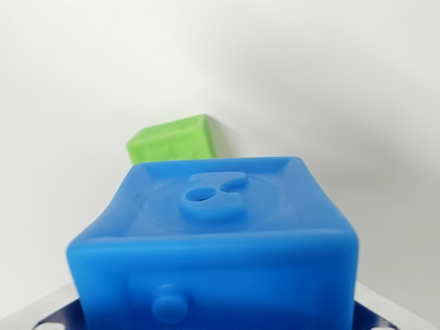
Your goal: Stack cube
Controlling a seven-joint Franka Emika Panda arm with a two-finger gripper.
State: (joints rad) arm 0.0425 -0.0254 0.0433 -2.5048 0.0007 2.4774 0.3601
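Close to the lens, a glossy blue cube (220, 240) hides the jaws; their grip cannot be told.

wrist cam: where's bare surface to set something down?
Bare white surface lies to the wrist view's left and right of the green cube, and beyond it. The middle foreground is crowded: the blue cube fills it, hiding whatever sits below. The hand's fingertips are not visible.

The blue cube (213, 240) runs off the bottom edge at 6 o'clock, its lower part unseen, and it hides the near lower part of the green cube (172, 141) at 10 o'clock. Metal slivers at 7 and 5 o'clock are cropped; the fingers cannot be made out.
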